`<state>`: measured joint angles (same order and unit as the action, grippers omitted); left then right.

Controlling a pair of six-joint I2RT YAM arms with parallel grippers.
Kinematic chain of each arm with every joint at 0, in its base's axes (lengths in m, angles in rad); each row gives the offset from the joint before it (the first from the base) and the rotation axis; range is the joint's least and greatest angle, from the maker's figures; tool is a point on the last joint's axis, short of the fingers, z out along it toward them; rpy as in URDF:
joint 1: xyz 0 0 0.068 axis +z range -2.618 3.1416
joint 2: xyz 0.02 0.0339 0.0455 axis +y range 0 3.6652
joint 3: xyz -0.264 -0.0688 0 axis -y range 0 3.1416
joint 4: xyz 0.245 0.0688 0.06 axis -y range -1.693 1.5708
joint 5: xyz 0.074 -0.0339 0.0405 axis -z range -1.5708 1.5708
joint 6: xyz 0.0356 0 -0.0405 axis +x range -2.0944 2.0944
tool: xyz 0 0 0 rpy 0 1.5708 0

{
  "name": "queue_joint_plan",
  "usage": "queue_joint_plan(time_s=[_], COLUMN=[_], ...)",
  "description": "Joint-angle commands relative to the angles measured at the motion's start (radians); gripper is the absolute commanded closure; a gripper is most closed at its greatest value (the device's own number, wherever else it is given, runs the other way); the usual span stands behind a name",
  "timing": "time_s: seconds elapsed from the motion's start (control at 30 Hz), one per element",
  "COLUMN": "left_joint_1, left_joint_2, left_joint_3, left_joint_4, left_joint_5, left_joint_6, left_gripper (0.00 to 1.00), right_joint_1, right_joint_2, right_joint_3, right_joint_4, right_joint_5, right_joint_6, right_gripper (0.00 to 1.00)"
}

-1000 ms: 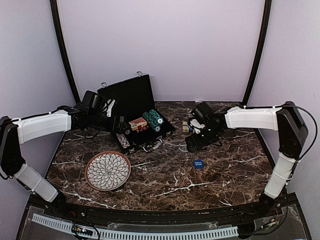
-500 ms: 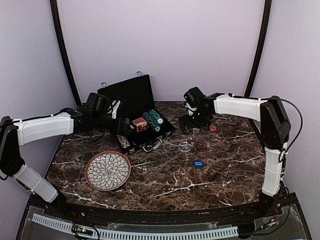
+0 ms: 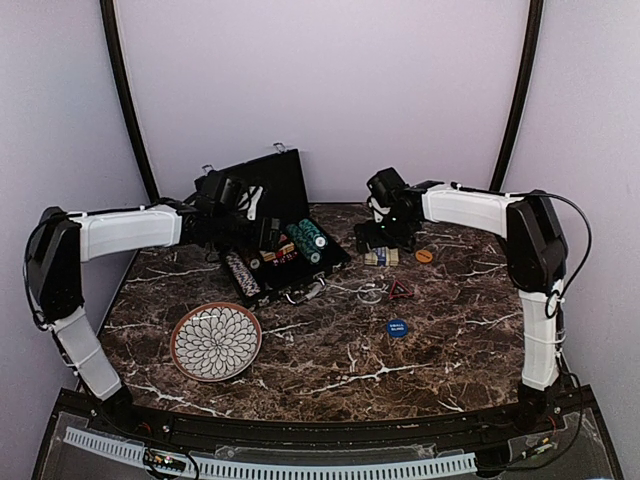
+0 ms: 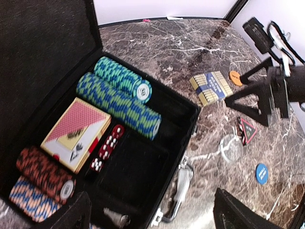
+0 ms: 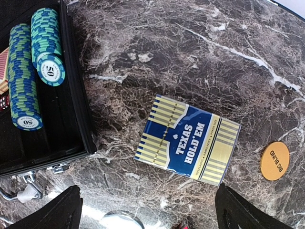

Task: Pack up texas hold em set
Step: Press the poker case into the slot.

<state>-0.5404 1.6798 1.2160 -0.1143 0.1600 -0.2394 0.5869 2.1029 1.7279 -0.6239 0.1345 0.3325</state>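
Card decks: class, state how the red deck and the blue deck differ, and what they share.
The red deck is red-patterned; the blue deck is blue with yellow stripes. The red deck sits inside the case; the blue deck lies outside on the table. Both are rectangular packs lying flat.

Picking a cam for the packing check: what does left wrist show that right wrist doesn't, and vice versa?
Only left wrist: the whole red card deck, the whole row of dice and the orange-and-black chip roll lying in the case, plus the blue button out on the table.
Only right wrist: readable print, TEXAS HOLD 'EM on the blue deck and BIG BLIND on the orange button.
Both: that blue deck and orange button lying on the table outside the case, and two blue-green chip rolls inside it.
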Motion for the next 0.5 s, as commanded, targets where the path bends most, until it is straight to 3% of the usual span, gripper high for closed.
queue_joint_plan(time_s=[0.0,0.23,0.47], left_joint_1=[0.025,0.072,0.088], left_joint_2=[0.131,0.346,0.48], left_joint_3=[0.152,0.364,0.434], left_joint_4=[-0.031,-0.082,-0.088], left_joint_5=[0.047,0.09,0.141], left_joint_6=[0.009,0.015,-0.002], left_gripper=[0.09,0.13,0.15], right_joint_1=[-0.012,-0.021,-0.03], right_joint_2=[-0.005,-0.047,-0.084], right_joint_3=[-0.004,-0.058,-0.122], right_joint_4=[0.009,0.022,0.034], right_joint_5=[-0.011,-0.009,0.009], right_joint_6=[-0.023,-0.033,-0.033], right_gripper=[0.01,0.01,0.01])
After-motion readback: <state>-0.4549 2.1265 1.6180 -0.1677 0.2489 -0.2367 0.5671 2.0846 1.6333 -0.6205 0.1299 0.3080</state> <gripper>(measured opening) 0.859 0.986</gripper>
